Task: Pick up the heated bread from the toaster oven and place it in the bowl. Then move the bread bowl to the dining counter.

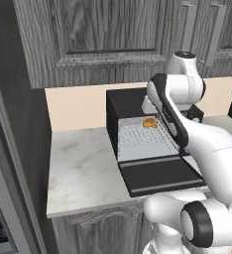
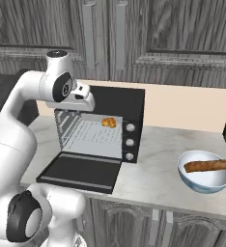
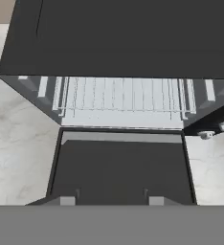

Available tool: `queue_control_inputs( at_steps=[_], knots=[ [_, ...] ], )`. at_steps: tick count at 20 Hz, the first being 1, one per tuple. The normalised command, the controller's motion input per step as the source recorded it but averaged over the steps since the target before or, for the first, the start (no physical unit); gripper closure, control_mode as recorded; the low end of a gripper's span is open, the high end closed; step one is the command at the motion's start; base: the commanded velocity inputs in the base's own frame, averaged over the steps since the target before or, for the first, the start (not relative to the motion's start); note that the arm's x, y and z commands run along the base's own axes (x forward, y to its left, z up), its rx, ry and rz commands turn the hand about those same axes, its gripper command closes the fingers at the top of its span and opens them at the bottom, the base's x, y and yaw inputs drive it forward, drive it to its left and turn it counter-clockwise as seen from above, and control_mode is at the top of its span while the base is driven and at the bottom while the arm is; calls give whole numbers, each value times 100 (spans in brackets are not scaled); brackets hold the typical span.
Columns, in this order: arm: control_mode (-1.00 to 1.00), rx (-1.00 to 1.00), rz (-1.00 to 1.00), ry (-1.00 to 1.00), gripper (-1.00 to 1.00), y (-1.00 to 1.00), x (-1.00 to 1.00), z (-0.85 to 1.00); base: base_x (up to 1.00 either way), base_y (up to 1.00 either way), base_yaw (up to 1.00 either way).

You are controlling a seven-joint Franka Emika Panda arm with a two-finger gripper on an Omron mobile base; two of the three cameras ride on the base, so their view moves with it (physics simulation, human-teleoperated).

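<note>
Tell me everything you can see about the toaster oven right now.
The toaster oven is a black boxy countertop unit standing on the pale marble counter against the beige backsplash. Its drop-down door lies fully open, flat toward the robot. Inside are pale walls and a silver wire rack. A small golden bread lump sits on the rack near the back right. Three round knobs run down its right front.

The arm rises above the oven (image 2: 110,125), its wrist bent downward; the gripper (image 3: 112,200) hangs over the dropped door (jaws partly apart, empty).
</note>
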Motion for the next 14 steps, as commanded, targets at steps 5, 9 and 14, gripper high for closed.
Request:
queue_control_inputs(
  at_steps=[5, 9, 14],
  knots=[
    [-100, 3, -7, -2, -100, -11, -35, -5, 0, 0, 0],
    [-100, 1, -10, -27, -100, -4, -34, -49, 0, 0, 0],
    [-100, 0, 0, -15, -100, -9, -1, -63, 0, 0, 0]
  ],
)
